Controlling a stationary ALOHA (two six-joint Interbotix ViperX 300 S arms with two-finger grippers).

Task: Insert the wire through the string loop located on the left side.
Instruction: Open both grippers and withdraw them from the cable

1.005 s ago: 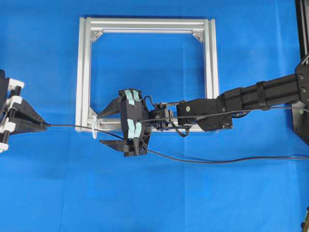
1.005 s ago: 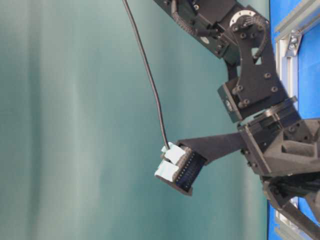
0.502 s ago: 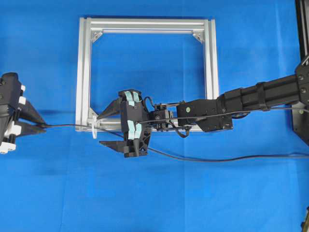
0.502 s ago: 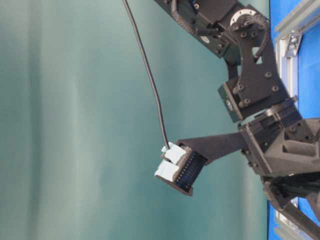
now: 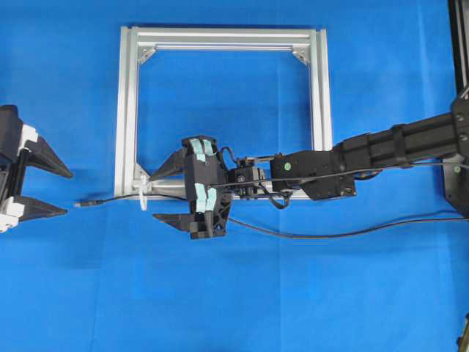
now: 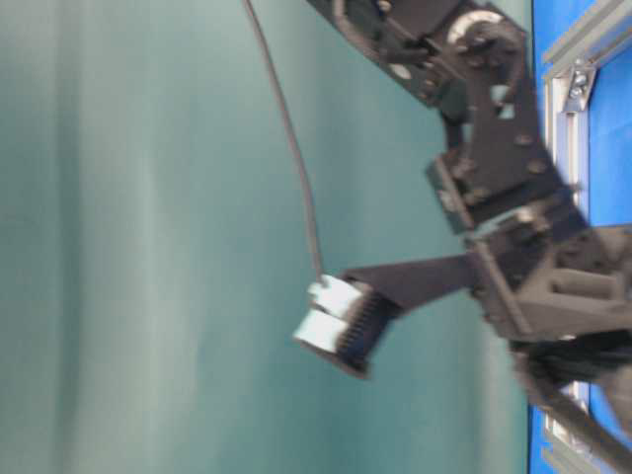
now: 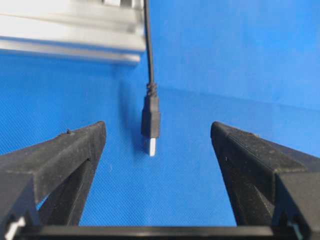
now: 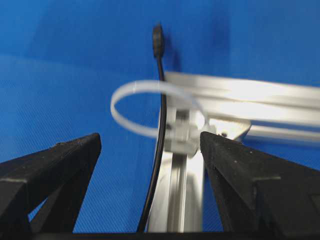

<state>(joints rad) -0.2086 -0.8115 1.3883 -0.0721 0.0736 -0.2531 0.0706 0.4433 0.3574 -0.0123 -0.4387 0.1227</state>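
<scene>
Your left gripper (image 5: 64, 192) is sitting spread wide at the left edge of the overhead view, well outside the frame (image 5: 126, 110), its two black fingers (image 5: 47, 155) pointing toward the frame and gripping nothing. From the left wrist camera, the wire (image 7: 150, 65) is lying on the blue mat between the open jaws, touching neither of them.

Your right arm is reaching across the middle, stretched out nearly level over the frame's near rail. The right gripper (image 5: 165, 193) is hanging over the frame's near-left corner, its fingers also spread and pointing toward the left gripper. It is holding nothing; from the right wrist camera the wire (image 8: 159, 150) is running up between the jaws without touching either one.

The wire (image 5: 110, 199) is passing through the loop (image 5: 142, 196), which is standing at the frame's near-left corner. In the right wrist view the loop (image 8: 145, 107) is showing as a whitish band ringing the wire. The wire's long axis is running across the table roughly along the frame's near rail, and its plug is lying just outside the frame, pointing at the left gripper. The rest of the wire is trailing back under the right arm toward the right side of the table.

The table-level view is blurring around the right arm.
</scene>
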